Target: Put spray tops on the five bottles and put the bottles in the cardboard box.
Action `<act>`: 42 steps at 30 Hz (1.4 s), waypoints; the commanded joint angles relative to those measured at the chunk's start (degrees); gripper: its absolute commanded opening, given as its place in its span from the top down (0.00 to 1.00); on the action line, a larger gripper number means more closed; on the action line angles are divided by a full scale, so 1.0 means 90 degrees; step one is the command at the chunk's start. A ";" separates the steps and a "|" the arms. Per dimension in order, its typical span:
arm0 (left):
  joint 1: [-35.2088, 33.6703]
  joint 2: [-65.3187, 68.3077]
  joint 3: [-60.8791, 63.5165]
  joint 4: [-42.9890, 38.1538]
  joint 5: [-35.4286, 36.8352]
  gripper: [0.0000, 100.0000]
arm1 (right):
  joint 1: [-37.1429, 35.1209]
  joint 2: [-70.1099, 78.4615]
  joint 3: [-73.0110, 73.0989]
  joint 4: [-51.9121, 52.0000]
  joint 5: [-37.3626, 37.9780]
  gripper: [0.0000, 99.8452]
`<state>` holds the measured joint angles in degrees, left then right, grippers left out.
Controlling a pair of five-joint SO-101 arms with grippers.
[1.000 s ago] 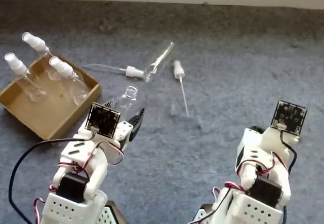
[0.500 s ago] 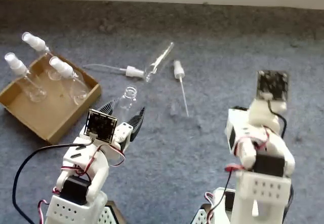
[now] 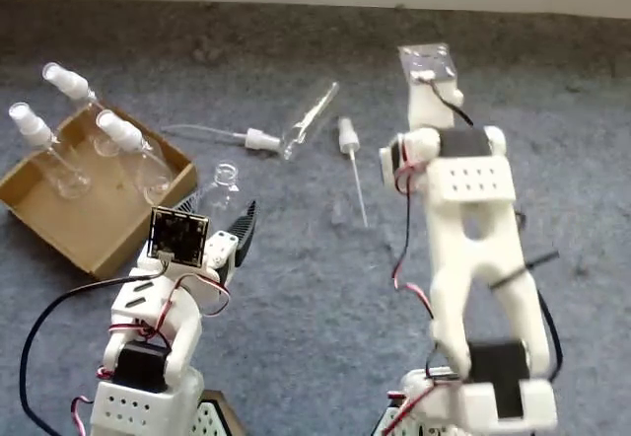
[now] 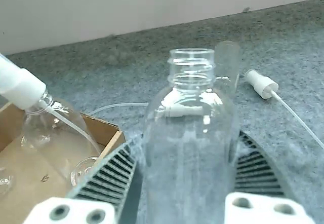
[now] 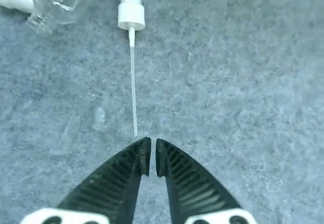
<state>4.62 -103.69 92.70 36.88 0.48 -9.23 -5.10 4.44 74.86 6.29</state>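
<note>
My left gripper (image 3: 219,209) is shut on an upright, open-necked clear bottle (image 3: 224,181) just to the right of the cardboard box (image 3: 87,236). In the left wrist view that bottle (image 4: 190,148) stands between the ribbed black fingers (image 4: 109,171). Three bottles with white spray tops (image 3: 120,130) stand in the box. Another clear bottle (image 3: 309,117) lies on the carpet with a loose spray top (image 3: 261,140) at its mouth. A second loose spray top (image 3: 347,138) lies beside it. My right gripper (image 5: 150,155) hangs shut and empty at the tip of that top's (image 5: 130,15) thin tube.
The right arm (image 3: 463,189) stretches high over the middle of the grey carpet. The box's corner wall (image 4: 110,142) is close beside the held bottle. The lying bottle (image 5: 59,3) is beside the spray top's head.
The right arm has come out of its folded pose at the front right and stretched forward over the middle. The left gripper has carried the open bottle a little left, toward the box.
</note>
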 commanded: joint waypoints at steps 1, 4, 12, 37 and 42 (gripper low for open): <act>-0.0093 -0.0112 -0.0034 -0.0186 0.0078 0.92 | -0.0220 0.1089 -0.1939 0.0484 -0.0068 0.98; -0.0093 -0.0112 -0.0024 -0.0186 0.0078 0.92 | -0.0337 0.2076 -0.3111 0.0630 -0.0068 0.98; -0.0093 -0.0112 -0.0015 -0.0186 0.0078 0.92 | -0.0601 0.4303 -0.5719 0.0630 -0.0029 0.94; -0.0103 -0.0112 0.0493 -0.0987 0.0039 0.92 | -0.0718 0.7985 -0.8864 0.0640 -0.0029 0.74; -0.0103 -0.0112 0.0493 -0.0987 0.0039 0.92 | -0.0679 0.8005 -0.8874 0.0640 -0.0029 0.83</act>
<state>4.35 -103.69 95.87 29.67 0.48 -15.56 67.96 -72.31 80.04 6.20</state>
